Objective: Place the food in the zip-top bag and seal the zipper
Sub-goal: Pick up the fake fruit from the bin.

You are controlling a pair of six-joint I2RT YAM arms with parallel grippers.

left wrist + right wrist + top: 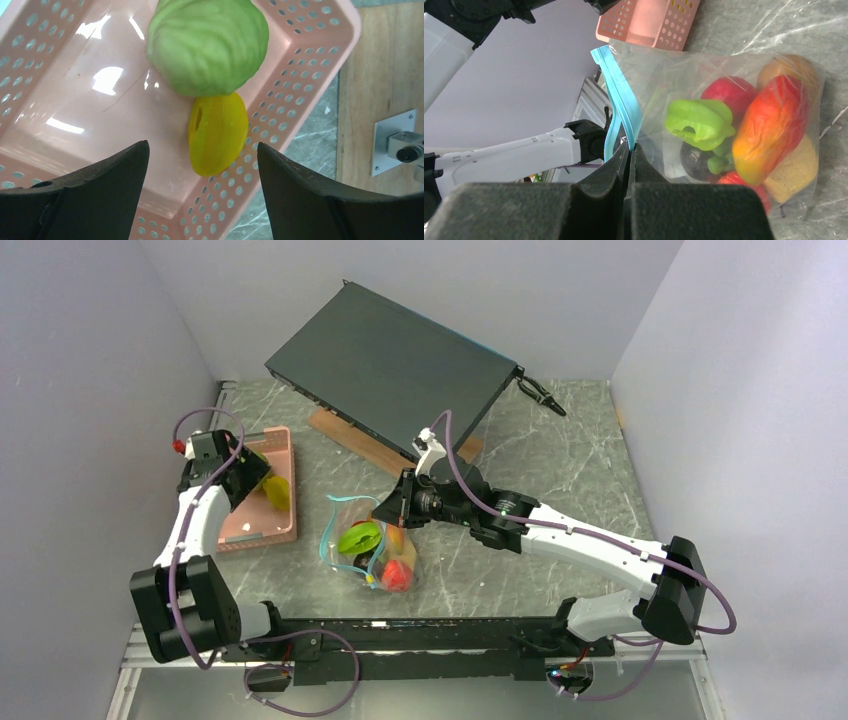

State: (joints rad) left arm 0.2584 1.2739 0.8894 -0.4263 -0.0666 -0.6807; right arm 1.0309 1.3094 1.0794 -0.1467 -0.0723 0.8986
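Just ahead of my left claw [201,150] lies the yellow piece [217,132], on the floor of the basket [305,60] and close to its right wall. It touches the cabbage [207,45], which sits beyond it. The piece's long axis runs away from me, roughly along my line of approach and a little tilted, so it lies across the line my fingers close on. They would meet its long sides. The claw stands wide open, holds nothing and touches nothing. One finger is on each side of the piece, and the gap is wider than the piece. I judge that a straight drop would put the piece between the fingers, with the cabbage and the basket wall the only things I might nudge.

The bag [659,65] lies on the table [560,460], near the basket and to its right. Its mouth faces the basket, and most of the food [769,130] is already piled at its closed end. The left arm is plainly nearer to what remains in the basket.

My right claw [630,150] is fully closed, pinching the bag at the zipper [621,100]. The teal strip rises from between the fingers, and the two lips look parted. I take it to be holding the mouth up to receive the food. The seal is not yet made.
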